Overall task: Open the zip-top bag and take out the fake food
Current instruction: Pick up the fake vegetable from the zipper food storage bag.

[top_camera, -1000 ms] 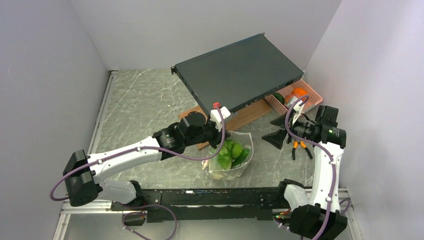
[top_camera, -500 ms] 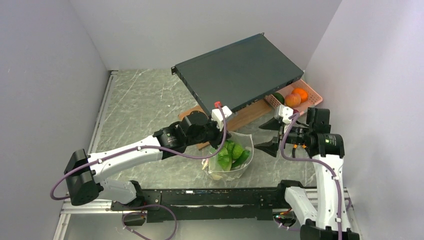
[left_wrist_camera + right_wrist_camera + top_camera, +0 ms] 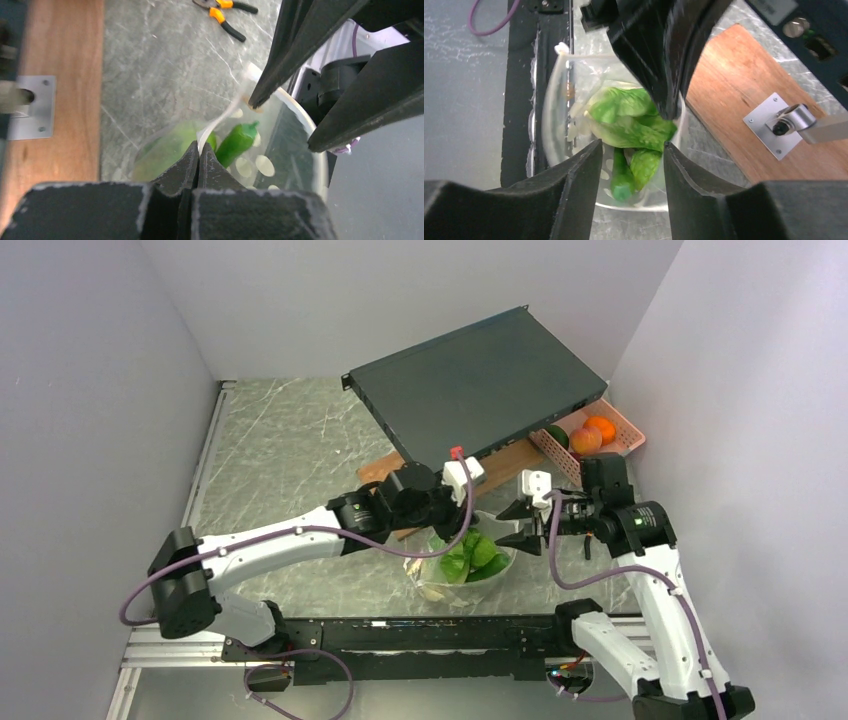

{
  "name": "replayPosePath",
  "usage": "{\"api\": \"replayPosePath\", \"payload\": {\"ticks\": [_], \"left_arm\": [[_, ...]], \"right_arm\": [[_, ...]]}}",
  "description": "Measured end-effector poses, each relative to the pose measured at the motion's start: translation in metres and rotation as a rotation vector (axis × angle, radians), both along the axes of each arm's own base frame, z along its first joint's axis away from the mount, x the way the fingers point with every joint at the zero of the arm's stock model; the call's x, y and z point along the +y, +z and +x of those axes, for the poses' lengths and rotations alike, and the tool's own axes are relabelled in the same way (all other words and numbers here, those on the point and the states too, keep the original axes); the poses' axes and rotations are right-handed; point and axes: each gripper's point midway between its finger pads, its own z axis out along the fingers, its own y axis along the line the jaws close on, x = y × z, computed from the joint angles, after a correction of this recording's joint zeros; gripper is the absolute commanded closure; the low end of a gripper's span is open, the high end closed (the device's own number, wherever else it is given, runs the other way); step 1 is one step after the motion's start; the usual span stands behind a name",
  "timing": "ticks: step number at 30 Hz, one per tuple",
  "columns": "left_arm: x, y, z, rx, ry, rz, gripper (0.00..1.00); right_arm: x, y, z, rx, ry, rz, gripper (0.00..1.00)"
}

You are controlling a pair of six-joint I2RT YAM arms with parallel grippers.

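The clear zip-top bag (image 3: 468, 568) lies open-mouthed on the marble table, with green fake food (image 3: 474, 554) inside: leafy pieces (image 3: 629, 120) and a green pepper (image 3: 239, 141). My left gripper (image 3: 448, 523) is shut on the bag's back rim, pinching the plastic between its fingertips (image 3: 190, 159). At the bag's right rim my right gripper (image 3: 519, 526) is open. In the right wrist view its fingers (image 3: 586, 160) stand apart over the mouth, the food between and beyond them, gripping nothing. The right gripper's fingers (image 3: 280, 65) fill the upper right of the left wrist view.
A black flat rack unit (image 3: 480, 385) leans over a wooden board (image 3: 500, 472) behind the bag. A pink basket (image 3: 628, 429) with orange fruits (image 3: 592, 433) stands at the back right. Orange-handled pliers (image 3: 225, 10) lie on the table right of the bag.
My right gripper has swung left from beside the pliers to the bag's right rim, and its jaws have narrowed. The left gripper, still holding the rim, has shifted slightly right.
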Motion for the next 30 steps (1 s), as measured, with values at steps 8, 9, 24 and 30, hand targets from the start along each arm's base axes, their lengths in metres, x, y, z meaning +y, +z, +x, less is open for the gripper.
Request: {"api": "replayPosePath", "payload": {"ticks": [8, 9, 24, 30], "left_arm": [[-0.013, -0.029, -0.009, 0.046, -0.052, 0.054, 1.0], [-0.013, -0.028, -0.009, 0.045, -0.054, 0.052, 1.0], [-0.018, -0.028, -0.023, 0.05, -0.094, 0.055, 1.0], [-0.022, -0.023, -0.033, 0.058, -0.137, 0.043, 1.0]], "right_arm": [[0.011, -0.024, -0.012, 0.005, 0.099, -0.079, 0.6], [0.012, -0.027, -0.013, 0.005, 0.107, -0.089, 0.61], [-0.008, -0.076, -0.007, -0.038, 0.081, -0.296, 0.77], [-0.025, -0.096, -0.015, -0.064, 0.062, -0.369, 0.77]]}}
